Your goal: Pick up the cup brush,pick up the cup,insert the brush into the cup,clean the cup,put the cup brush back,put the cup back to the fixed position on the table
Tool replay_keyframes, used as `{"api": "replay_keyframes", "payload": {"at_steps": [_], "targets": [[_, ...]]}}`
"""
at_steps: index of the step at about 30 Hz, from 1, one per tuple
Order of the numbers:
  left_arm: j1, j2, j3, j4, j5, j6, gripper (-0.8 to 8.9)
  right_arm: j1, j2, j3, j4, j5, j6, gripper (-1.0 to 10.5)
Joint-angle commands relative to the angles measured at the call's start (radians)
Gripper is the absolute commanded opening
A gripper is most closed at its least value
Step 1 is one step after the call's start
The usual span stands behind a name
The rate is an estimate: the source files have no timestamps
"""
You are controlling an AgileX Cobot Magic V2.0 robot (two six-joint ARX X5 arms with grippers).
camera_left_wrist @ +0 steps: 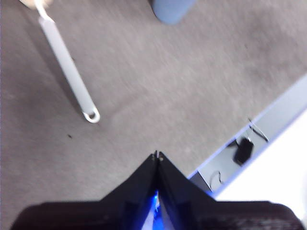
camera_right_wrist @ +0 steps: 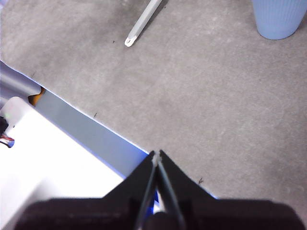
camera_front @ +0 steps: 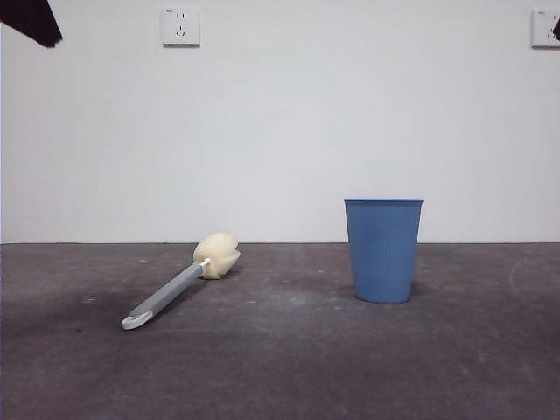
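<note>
— Above the counter [camera_front: 289, 367], the left arm moves while the right waits: the left gripper [camera_left_wrist: 157, 155] and right gripper [camera_right_wrist: 157, 154] are pinched closed, holding nothing.

— And the brush [camera_front: 179, 287]?

— Lying flat, well apart from the upright cup [camera_front: 383, 249]. Probably light; grab its stiff handle, not the soft sponge. The ribbed cup likely flexes. Its inside is hidden.

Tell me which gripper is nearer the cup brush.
Left, though not by much. The left gripper hangs shut well away from the cup brush handle's loop; the right gripper, also shut, sits farther back.
</note>
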Motion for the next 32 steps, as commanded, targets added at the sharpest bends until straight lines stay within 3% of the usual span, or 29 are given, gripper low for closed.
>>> {"api": "replay_keyframes", "payload": {"at_steps": [1,4,12,17,22,32], "targets": [[0.037,-0.042,-0.001,0.042,-0.01,0.084,-0.03,0.002,-0.001,0.0,0.005,0.004,0.009,0.0],[0.108,-0.116,-0.007,0.192,-0.006,0.143,-0.03,0.002,-0.001,0.0,0.005,0.003,0.009,0.0],[0.426,-0.446,-0.187,0.654,-0.011,0.154,-0.03,0.002,-0.001,0.0,0.005,0.003,0.009,0.0],[0.515,-0.599,-0.397,0.765,-0.011,0.165,-0.03,0.002,-0.001,0.0,0.005,0.003,0.009,0.0],[0.566,-0.741,-0.644,0.86,-0.01,0.092,-0.03,0.002,-0.001,0.0,0.005,0.003,0.009,0.0],[0.58,-0.882,-0.946,0.897,-0.045,0.031,-0.03,0.002,-0.001,0.0,0.005,0.003,0.009,0.0]]}}
